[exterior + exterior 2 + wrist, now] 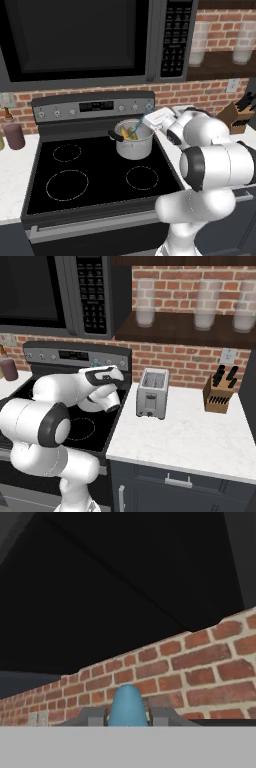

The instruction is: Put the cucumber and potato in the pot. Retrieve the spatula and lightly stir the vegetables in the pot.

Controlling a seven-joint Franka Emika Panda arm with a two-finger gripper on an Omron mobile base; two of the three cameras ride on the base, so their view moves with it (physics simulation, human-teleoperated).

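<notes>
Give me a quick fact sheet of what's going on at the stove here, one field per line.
Place: black stove below a microwave, brick wall behind
Pot: steel pot on the back right burner
In the pot: yellowish vegetables
Spatula: blue-handled spatula angled down into the pot
Hand: hand shut on the spatula's handle, just right of the pot
On the right counter: toaster, knife block
On the left counter: dark red jar

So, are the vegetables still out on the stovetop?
No, the yellowish vegetables lie inside the pot on the stove's rear right burner.
</notes>
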